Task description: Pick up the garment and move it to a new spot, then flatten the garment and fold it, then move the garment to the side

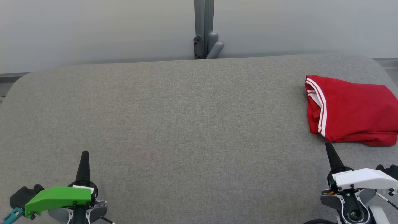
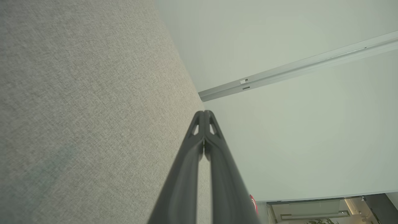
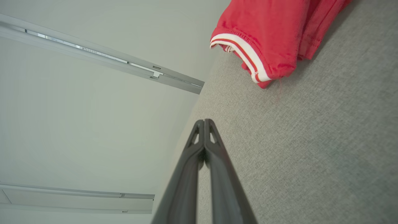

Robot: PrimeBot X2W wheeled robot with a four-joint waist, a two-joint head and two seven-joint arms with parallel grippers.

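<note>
Head view: our two arms rest at the near edge of the wide grey fabric-covered table. On it the red garment, trimmed with white stripes, lies as a compact folded bundle at the far right, running past the picture's edge. It lies loose on the cloth, held in no bin or tray. We judge the task nearly or wholly done: the piece looks folded and set to the side, with nothing plainly left to do. Our right gripper points toward the bundle's near edge, close but not touching, its fingers pressed together and empty. Our left gripper, well apart from the garment, is likewise pinched closed on nothing.
</note>
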